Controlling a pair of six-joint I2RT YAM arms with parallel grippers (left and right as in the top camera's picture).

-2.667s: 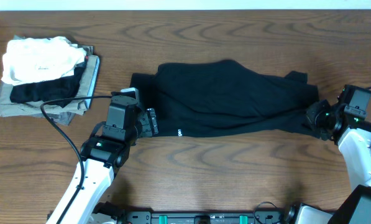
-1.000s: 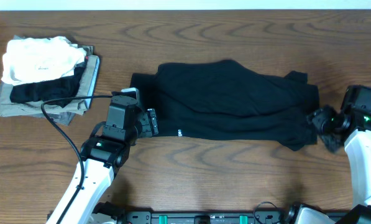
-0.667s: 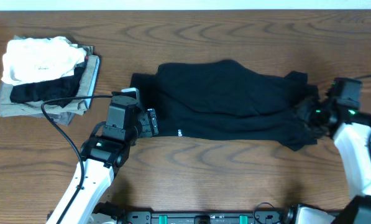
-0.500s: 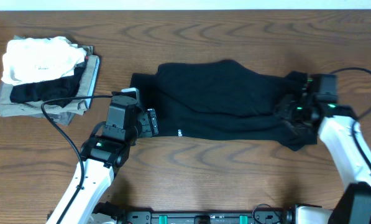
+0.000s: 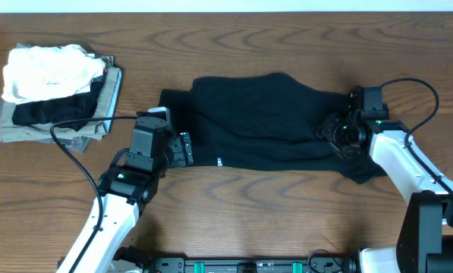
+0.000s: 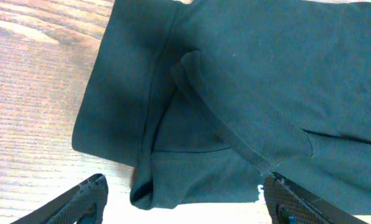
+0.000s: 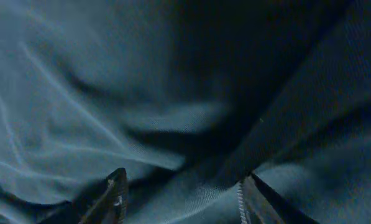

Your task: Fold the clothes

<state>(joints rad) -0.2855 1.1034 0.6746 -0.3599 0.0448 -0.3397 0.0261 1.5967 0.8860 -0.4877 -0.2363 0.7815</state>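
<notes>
The clothes, a black T-shirt point(image 5: 272, 121), lie in a long band across the middle of the table. My left gripper point(image 5: 187, 149) hovers open just off the shirt's left end. In the left wrist view its fingers point(image 6: 86, 198) straddle the shirt's point(image 6: 247, 74) rolled lower left corner without touching it. My right gripper point(image 5: 334, 133) is down on the right part of the shirt. The right wrist view shows only black fabric point(image 7: 110, 93), with a ridge of it between the parted jaws of the gripper point(image 7: 180, 193).
A pile of folded garments sits at the far left, a white one point(image 5: 48, 68) on top of dark and grey ones point(image 5: 29, 133). The left arm's black cable point(image 5: 82, 121) loops beside that pile. Bare wooden table point(image 5: 249, 205) runs along the front.
My right arm has swung left from beyond the shirt's right end onto the shirt, and its jaws have opened. The left arm and the shirt's left end have not moved.
</notes>
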